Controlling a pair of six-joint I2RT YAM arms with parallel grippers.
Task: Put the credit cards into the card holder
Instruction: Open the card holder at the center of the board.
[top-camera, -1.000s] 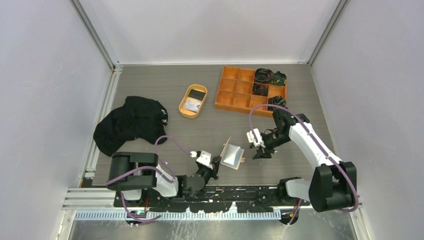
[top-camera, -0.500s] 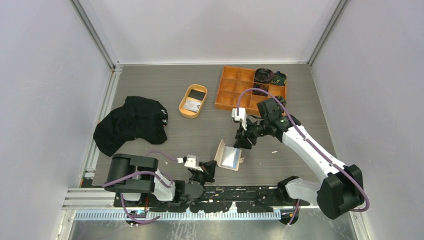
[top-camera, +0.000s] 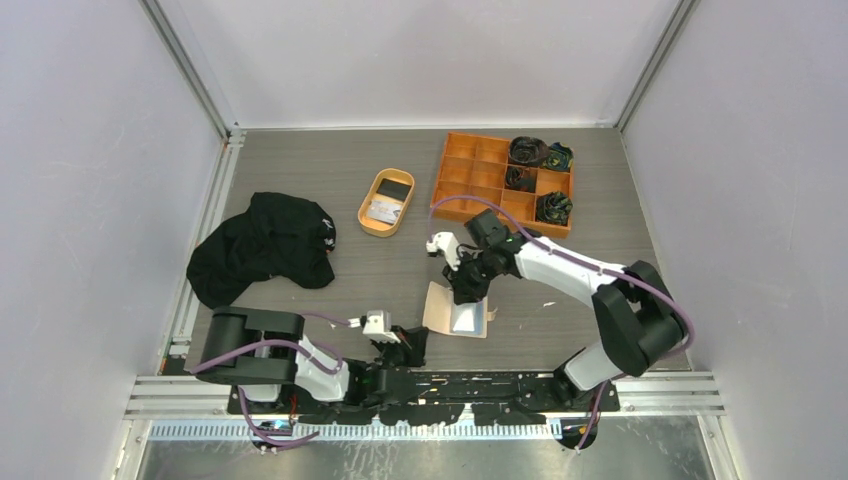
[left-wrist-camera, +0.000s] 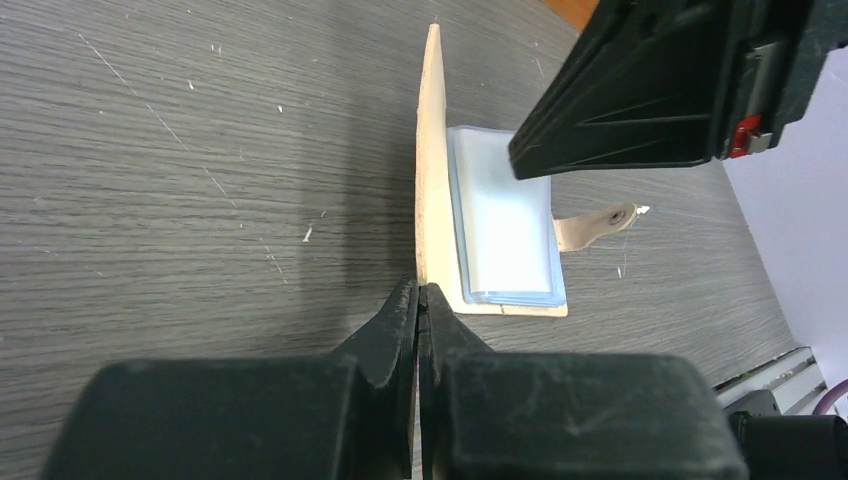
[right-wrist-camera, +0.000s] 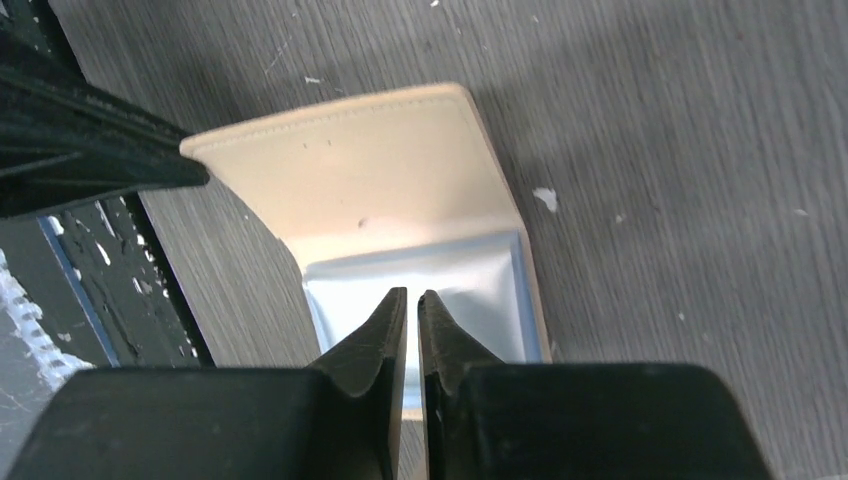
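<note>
Near the table's (top-camera: 300, 170) front edge, the left gripper (left-wrist-camera: 420, 296) is clamped on the card holder (left-wrist-camera: 433, 170), whose beige flap stands upright. The right gripper (right-wrist-camera: 412, 300) has its jaws almost touching with nothing seen between them, tips over the holder's pale blue sleeves (left-wrist-camera: 505, 225). Only the top view shows the oval tray (top-camera: 379, 233), well apart, holding a grey-white card (top-camera: 381, 211) and a dark card (top-camera: 395, 187); the print is too small to read.

No text, label, brand, number or sign is readable: the card holder (left-wrist-camera: 505, 230) pinched at the left claw (left-wrist-camera: 418, 295) is plain, and the credit card (top-camera: 383, 211) in the oval tray (top-camera: 365, 215), well beyond the right claw (right-wrist-camera: 412, 300), is too small to read.
</note>
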